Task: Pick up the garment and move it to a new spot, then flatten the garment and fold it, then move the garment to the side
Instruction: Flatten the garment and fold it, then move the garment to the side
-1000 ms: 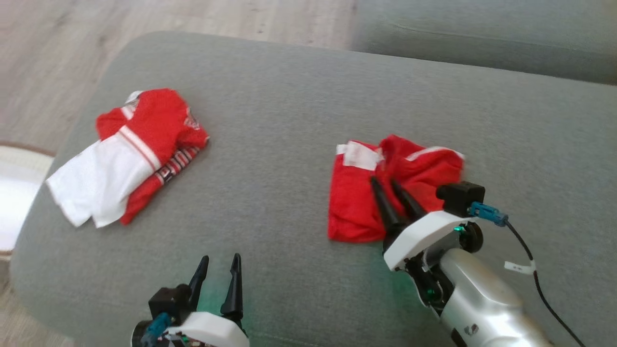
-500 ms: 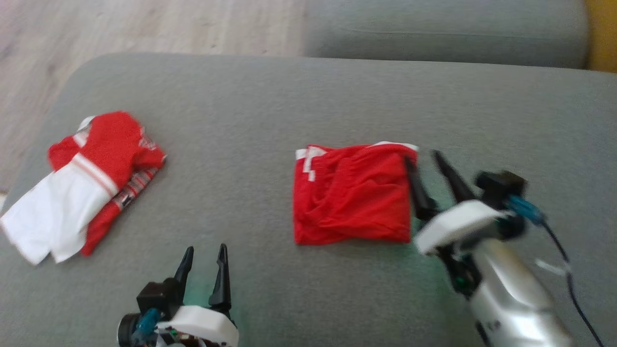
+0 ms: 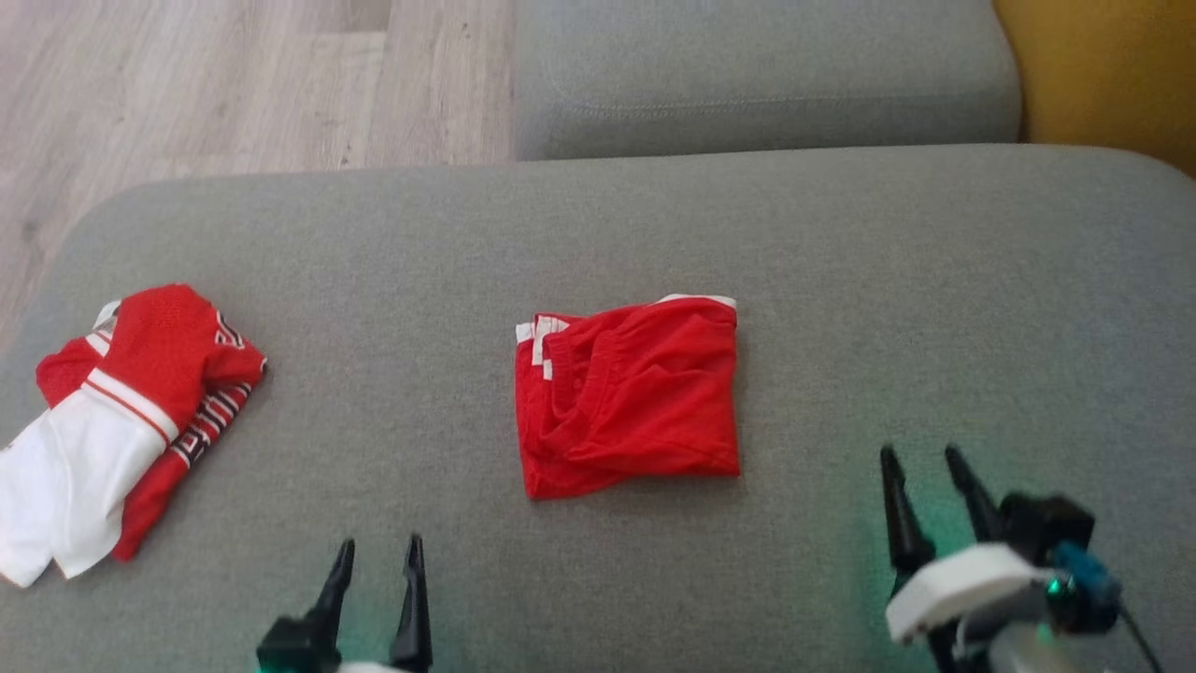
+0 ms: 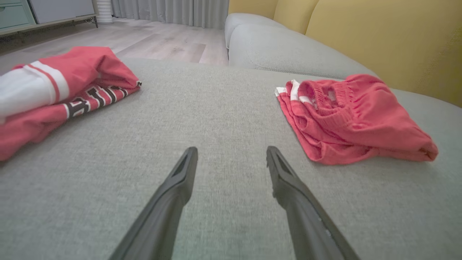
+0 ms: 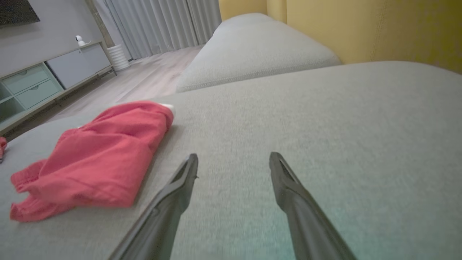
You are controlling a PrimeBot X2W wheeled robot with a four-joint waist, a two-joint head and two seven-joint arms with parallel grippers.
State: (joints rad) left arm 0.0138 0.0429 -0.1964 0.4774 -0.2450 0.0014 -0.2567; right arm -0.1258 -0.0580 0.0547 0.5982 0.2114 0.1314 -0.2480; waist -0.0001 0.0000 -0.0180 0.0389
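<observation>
Head view: the red garment lies folded in a rough square on the middle of the grey cushion, with white trim at its far-left corner.
Garment contact: nothing touches it — both my grippers are apart from it.
Right gripper: released, two fingers spread and empty, over the near right part of the cushion, near the garment's corner but not on it.
Left gripper: also released and empty, at the near edge of the cushion, left of its middle.
Left wrist view: between my fingers is only bare cushion fabric — the garment sits to the right of them, its elastic waistband turned to this camera.
Second pile: a red-and-white jersey lies folded at the left end of the cushion, well apart from the garment.
Beyond the cushion: a second grey cushion, a yellow backrest and pale wooden floor.
</observation>
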